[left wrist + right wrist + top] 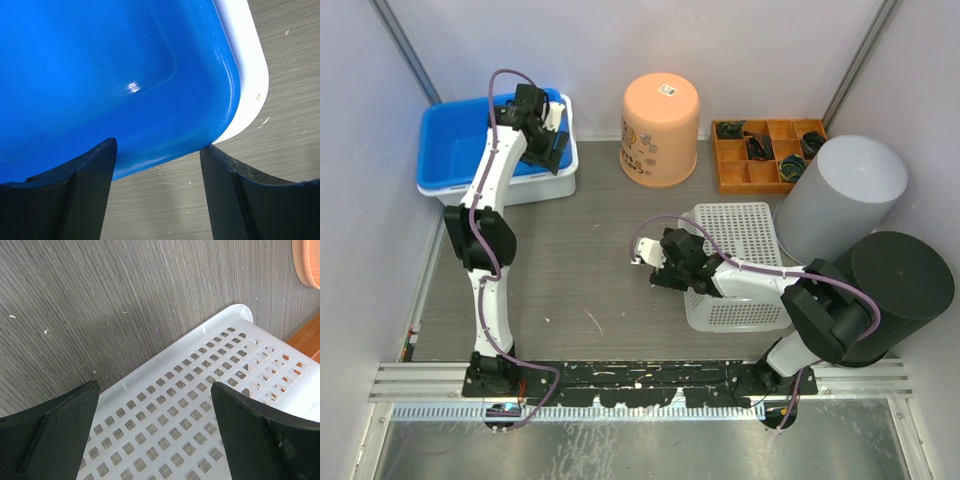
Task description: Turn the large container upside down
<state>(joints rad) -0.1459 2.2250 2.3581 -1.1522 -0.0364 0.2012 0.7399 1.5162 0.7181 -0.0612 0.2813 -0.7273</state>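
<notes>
Overhead, left pincer (pixel 159 147) hangs open above blue tub (pixel 100 65); right pincer (pixel 155 386) open at edge of white perforated basket (pixel 200 420).

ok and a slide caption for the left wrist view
Left gripper, jaws open, above the corner of the blue tub, a white tub showing beneath it, grey table below.

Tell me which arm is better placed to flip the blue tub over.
Left. The left claw hangs open over a corner of the blue tub; the right claw is open at the edge of the white perforated basket, well away from the tub.
</notes>
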